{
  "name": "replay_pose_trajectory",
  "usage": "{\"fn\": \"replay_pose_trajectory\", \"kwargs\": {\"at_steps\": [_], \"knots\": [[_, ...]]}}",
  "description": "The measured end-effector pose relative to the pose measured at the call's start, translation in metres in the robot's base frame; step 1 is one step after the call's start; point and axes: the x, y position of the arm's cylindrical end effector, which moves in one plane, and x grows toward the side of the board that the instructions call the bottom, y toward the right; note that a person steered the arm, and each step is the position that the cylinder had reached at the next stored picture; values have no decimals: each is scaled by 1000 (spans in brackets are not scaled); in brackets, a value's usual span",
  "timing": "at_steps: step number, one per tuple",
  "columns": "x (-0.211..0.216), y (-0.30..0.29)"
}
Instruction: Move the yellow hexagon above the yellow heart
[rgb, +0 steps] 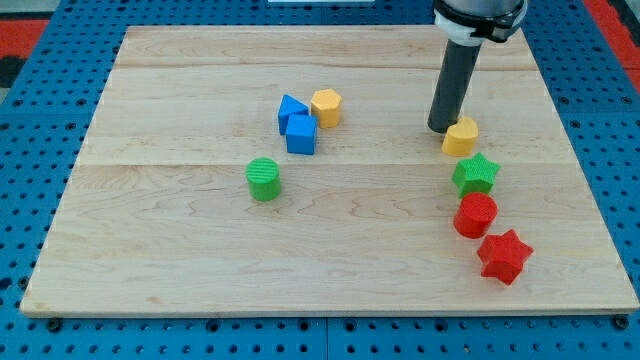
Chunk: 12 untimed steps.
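The yellow hexagon (326, 106) sits left of the board's middle, toward the view's top, touching the blue blocks. The yellow heart (461, 136) sits at the view's right. My tip (441, 128) stands just to the left of the heart and slightly above it, touching or nearly touching its upper left edge. The tip is far to the right of the hexagon.
Two blue blocks (296, 125) lie just left of and below the hexagon. A green cylinder (264, 179) sits lower left. Below the heart run a green star (476, 174), a red cylinder (475, 215) and a red star (503, 256). The wooden board (180, 250) rests on a blue pegboard.
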Motion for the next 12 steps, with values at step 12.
{"fn": "replay_pose_trajectory", "kwargs": {"at_steps": [12], "knots": [[-52,-34]]}}
